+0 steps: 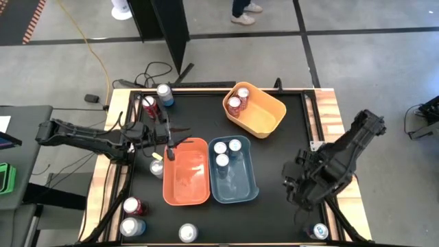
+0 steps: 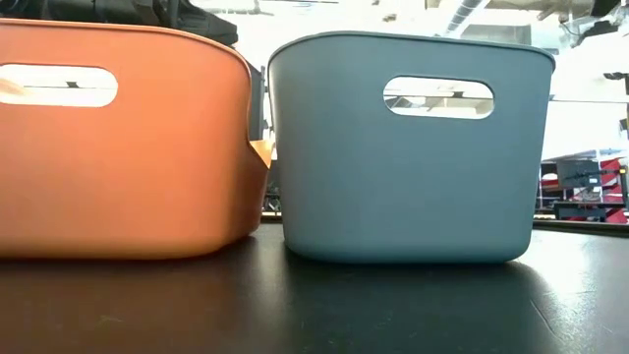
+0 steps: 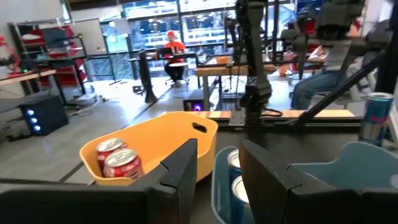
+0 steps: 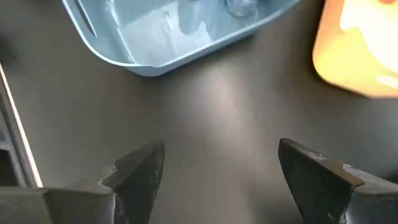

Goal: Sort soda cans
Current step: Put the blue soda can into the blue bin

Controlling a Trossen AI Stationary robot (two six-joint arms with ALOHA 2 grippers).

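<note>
Small silver-topped soda cans (image 1: 158, 168) stand scattered along the table's left edge; others already sit in the yellow (image 1: 268, 118) and blue plastic bins (image 1: 239, 186). The left gripper (image 1: 170, 147), fingers apart and empty, hovers at the orange bin's (image 1: 186, 185) rim; it should drop squarely over the nearest can. The right gripper (image 4: 227, 174) is moving, open.

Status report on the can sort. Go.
Left gripper jaws open, empty, at orange plastic bin's rim. Right gripper jaws open, moving right of blue plastic bin. Three blue-bodied cans binned there; empty orange bin; nothing blocking.
</note>
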